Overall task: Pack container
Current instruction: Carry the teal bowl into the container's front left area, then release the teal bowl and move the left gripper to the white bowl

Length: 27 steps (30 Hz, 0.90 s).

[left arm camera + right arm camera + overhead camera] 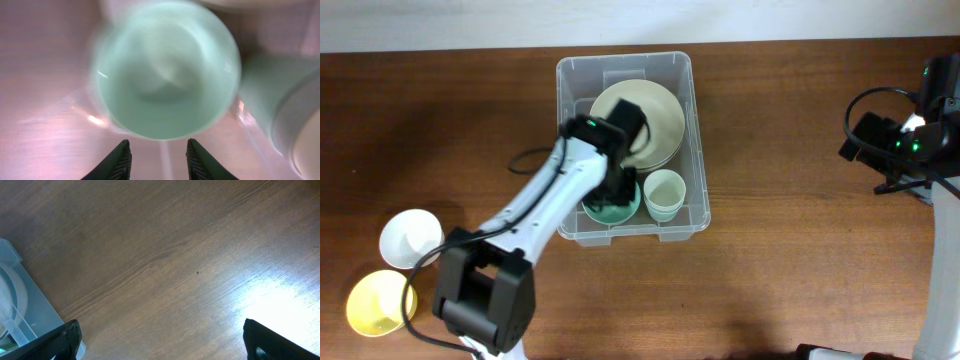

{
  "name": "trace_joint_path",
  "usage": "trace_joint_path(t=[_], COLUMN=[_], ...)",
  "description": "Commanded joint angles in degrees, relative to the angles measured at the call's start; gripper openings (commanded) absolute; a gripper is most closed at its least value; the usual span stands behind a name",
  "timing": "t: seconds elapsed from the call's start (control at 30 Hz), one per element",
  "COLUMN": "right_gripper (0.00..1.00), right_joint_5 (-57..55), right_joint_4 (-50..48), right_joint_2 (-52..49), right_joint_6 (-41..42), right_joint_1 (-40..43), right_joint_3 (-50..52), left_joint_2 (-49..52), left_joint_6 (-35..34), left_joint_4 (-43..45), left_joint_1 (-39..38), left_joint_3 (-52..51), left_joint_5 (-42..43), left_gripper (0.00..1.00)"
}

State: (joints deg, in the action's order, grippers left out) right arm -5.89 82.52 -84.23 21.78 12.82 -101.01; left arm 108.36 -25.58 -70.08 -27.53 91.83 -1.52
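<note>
On the far left of the wooden table (800, 280) sit a yellow bowl (378, 303) and, just beside it, a white bowl (410, 238), both outside the bin. The left arm (535, 205) reaches up from the lower edge and over the container (696, 150), which stands at the middle of the table near its far edge. The left gripper (159, 152) hangs inside the bin above a mint green bowl (165, 82), which looks blurred in the wrist view. Its jaws are parted a moderate way and grip nothing; the two dark fingertips (121, 159) show clear of the bowl's rim. In the overhead view this bowl (620, 208) lies at the container's near left. A stack of pale cream dishes (658, 115) fills the far half, and a pale green cup (664, 194) stands upright at the near right, just beside the bowl. Far right, the right arm (895, 145) is well apart from the bin. The right gripper (162, 342) hovers over bare wood with jaws spread wide and empty, and a corner of the container shows at the left edge of its view.
</note>
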Motion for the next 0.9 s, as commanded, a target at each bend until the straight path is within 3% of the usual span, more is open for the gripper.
trace_joint_path(t=[0.0,0.1,0.13,0.37,0.57,0.87], right_gripper=[0.99,0.99,0.99,0.99,0.99,0.99], right_joint_5=[0.3,0.3,0.3,0.3,0.3,0.3], right_joint_4=[0.0,0.0,0.0,0.0,0.0,0.0], right_joint_2=[-0.1,-0.1,-0.1,-0.1,-0.1,-0.1], right_joint_6=[-0.5,-0.5,-0.5,-0.5,-0.5,-0.5], right_joint_1=[0.3,0.3,0.3,0.3,0.3,0.3], right_joint_3=[0.4,0.4,0.4,0.3,0.3,0.3], left_joint_2=[-7.0,-11.3,-12.6,-15.3,-15.0,-10.5], left_joint_6=[-0.3,-0.3,-0.3,-0.2,0.0,1.9], left_joint_4=[-2.0,-2.4,-2.4,-5.7,-0.6,11.1], left_joint_1=[5.5,10.8,12.7,32.2,46.7,54.3], left_joint_3=[5.7,7.2,7.2,6.2,-3.8,-19.3], left_joint_5=[-10.3,-15.0,-15.5,-15.4,-11.8,-6.8], left_gripper=[0.42,0.64,0.67,0.67,0.68,0.68])
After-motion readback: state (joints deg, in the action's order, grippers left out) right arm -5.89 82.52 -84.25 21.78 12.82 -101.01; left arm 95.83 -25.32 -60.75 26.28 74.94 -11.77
